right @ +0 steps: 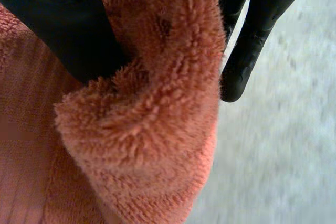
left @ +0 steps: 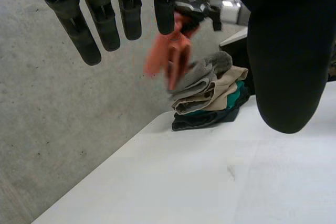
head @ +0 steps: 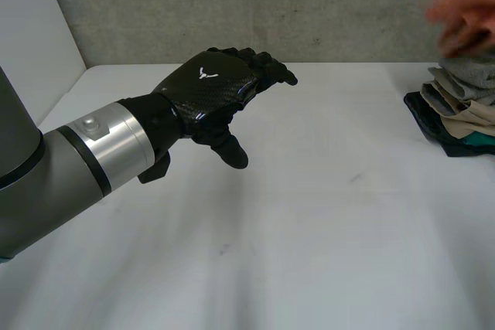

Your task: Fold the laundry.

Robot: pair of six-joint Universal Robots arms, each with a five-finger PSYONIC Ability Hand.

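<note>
An orange terry towel point(right: 147, 129) is bunched between the thumb and fingers of my right hand point(right: 252, 35), which is shut on it. In the head view the towel point(head: 464, 13) hangs over a stack of folded laundry point(head: 456, 113) at the table's far right. The left wrist view has the towel point(left: 168, 56) dangling from my right hand point(left: 191, 6) just above the stack point(left: 210, 95). My left hand point(head: 209, 86) hovers palm down over the left middle of the white table point(head: 309, 229), fingers point(left: 105, 19) straight and spread, holding nothing.
The stack holds grey, beige, teal and dark folded pieces. A grey concrete wall point(head: 271, 5) runs along the table's far edge, and a white panel point(head: 31, 44) stands at the left.
</note>
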